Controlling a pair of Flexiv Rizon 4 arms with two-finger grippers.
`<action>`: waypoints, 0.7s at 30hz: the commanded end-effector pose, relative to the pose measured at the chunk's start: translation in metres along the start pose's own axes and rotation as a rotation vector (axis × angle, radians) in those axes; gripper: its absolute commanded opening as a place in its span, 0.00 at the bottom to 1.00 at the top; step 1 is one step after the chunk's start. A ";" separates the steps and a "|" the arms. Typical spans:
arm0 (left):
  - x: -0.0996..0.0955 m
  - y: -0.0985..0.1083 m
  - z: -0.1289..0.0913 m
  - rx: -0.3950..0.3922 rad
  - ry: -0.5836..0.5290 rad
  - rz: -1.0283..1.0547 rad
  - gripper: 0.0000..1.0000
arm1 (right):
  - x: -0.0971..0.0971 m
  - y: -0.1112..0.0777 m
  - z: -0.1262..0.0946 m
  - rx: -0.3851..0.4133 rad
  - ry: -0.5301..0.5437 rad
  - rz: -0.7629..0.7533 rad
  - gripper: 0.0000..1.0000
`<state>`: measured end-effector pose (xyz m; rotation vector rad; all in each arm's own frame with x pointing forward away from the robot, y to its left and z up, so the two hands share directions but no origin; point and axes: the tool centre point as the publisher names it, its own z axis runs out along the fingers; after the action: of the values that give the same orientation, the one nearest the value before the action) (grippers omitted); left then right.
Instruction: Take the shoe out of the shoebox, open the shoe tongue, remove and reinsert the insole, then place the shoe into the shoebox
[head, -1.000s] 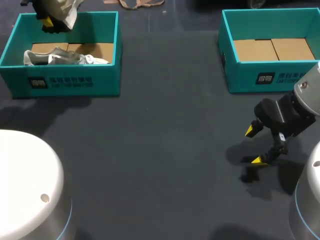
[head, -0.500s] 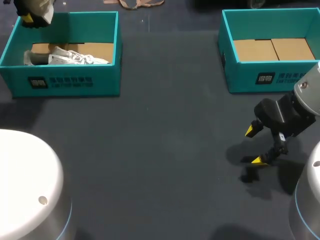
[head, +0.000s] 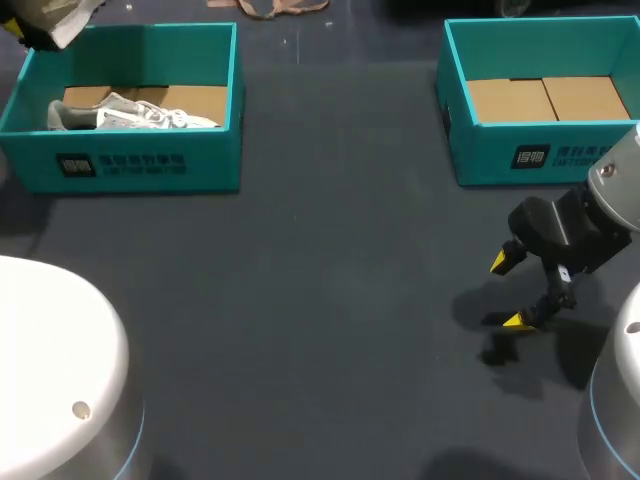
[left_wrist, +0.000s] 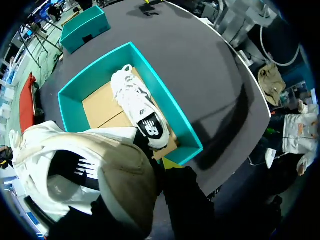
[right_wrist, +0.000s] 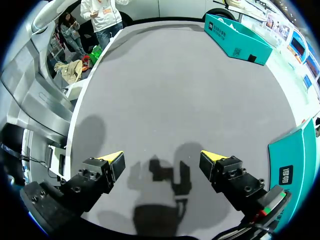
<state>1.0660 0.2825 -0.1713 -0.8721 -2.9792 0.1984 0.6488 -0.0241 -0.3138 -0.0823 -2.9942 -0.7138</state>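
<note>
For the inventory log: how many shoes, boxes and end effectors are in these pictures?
Shoes: 2 (boxed shoe, held shoe)
Boxes: 2 (left box, right box)
End effectors: 2 (left end effector, right end effector)
Total: 6

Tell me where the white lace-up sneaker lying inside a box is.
The white lace-up sneaker lies in the teal cardboard shoebox at the head view's left, along its front wall; a beige-and-white shoe hangs beyond the box's far left corner.
</note>
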 end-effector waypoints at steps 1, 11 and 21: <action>-0.003 0.003 -0.004 -0.018 0.041 0.258 0.00 | 0.001 0.000 0.000 0.001 -0.001 0.000 1.00; -0.026 0.022 0.001 0.050 0.087 0.573 0.00 | 0.001 0.000 0.000 0.001 -0.001 0.000 1.00; -0.037 0.041 0.001 0.042 0.203 0.832 0.00 | 0.001 0.000 0.000 0.001 -0.001 0.000 1.00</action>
<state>1.1023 0.2946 -0.1827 -1.8233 -2.4511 0.1175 0.6488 -0.0241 -0.3138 -0.0823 -2.9942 -0.7138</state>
